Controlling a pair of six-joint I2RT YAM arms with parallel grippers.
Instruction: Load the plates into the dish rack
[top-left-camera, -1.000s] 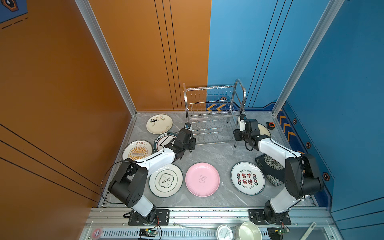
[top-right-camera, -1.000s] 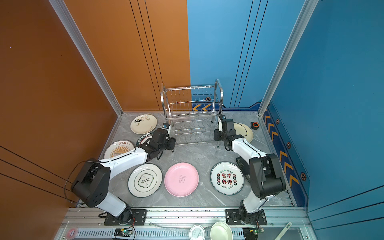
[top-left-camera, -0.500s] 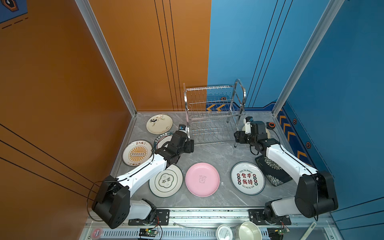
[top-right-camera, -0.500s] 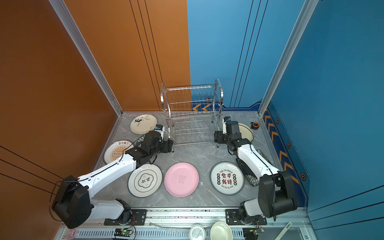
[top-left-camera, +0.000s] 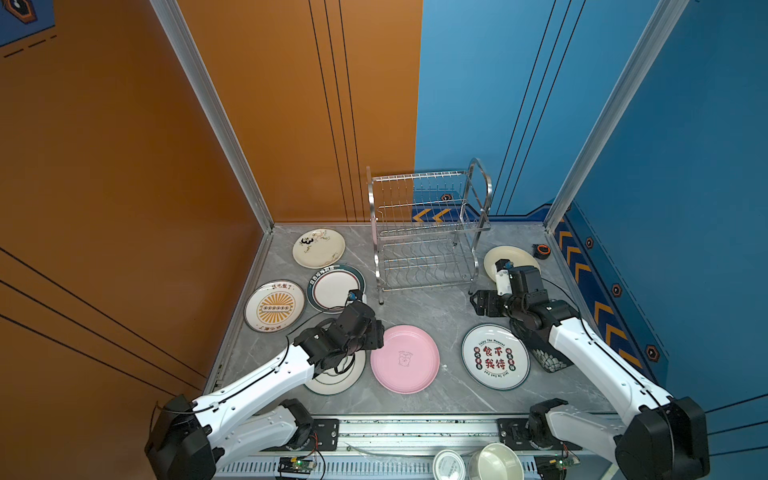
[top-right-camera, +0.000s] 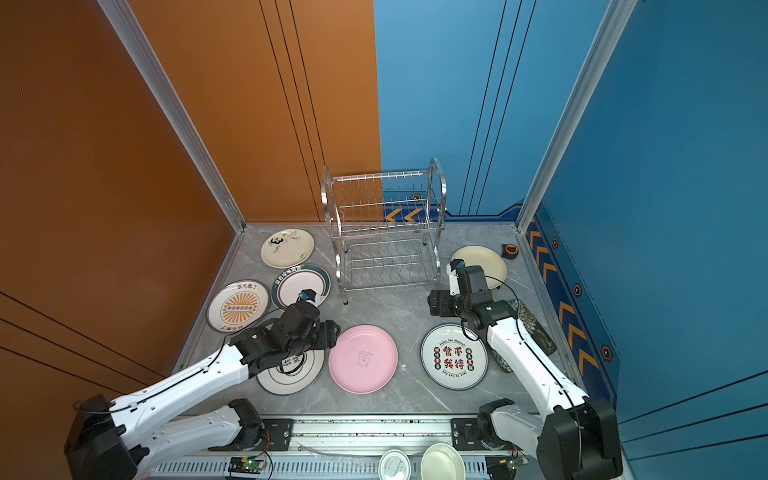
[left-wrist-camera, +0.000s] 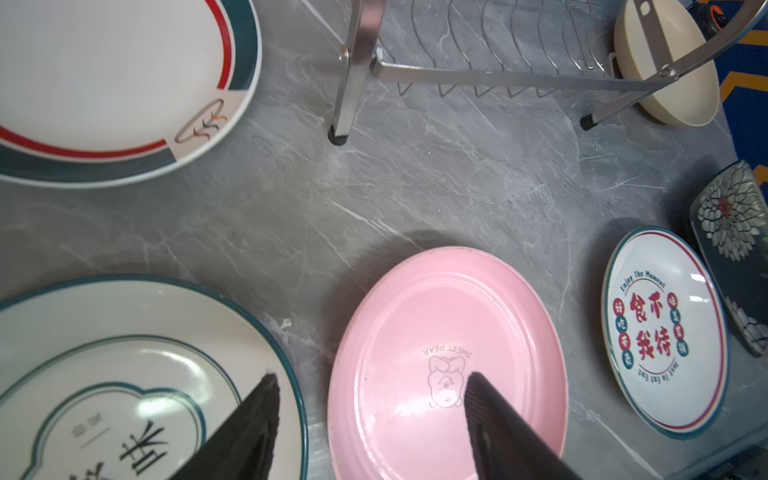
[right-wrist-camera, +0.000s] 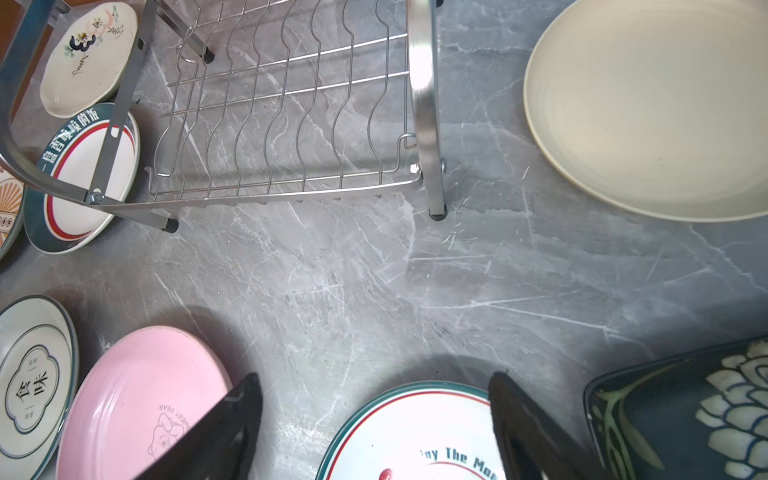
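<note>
Well in front of the dish rack (top-left-camera: 417, 174), flat on the grey table (top-left-camera: 424, 307), lie a teal-rimmed cream plate (top-left-camera: 336, 380), the pink plate (top-left-camera: 405, 359) and the "Enjoy The Moment" plate (top-left-camera: 494, 357), with the black floral plate (top-left-camera: 548, 359) beside that. Closer to the rack, both tools hang with fingers apart, gripping nothing: the left gripper (left-wrist-camera: 370, 380) over the pink plate's rim, the right gripper (right-wrist-camera: 374, 380) by the rack's front right leg. The sunburst plate (top-left-camera: 274, 306), red-ringed plate (top-left-camera: 332, 286) and panda plate (top-left-camera: 318, 248) lie left of the rack, the plain cream plate (top-left-camera: 509, 255) on its right.

The plates (top-left-camera: 405, 359) lie on the table (top-left-camera: 428, 309) left, right and before the dish rack (top-left-camera: 428, 232), apparently apart from it.
</note>
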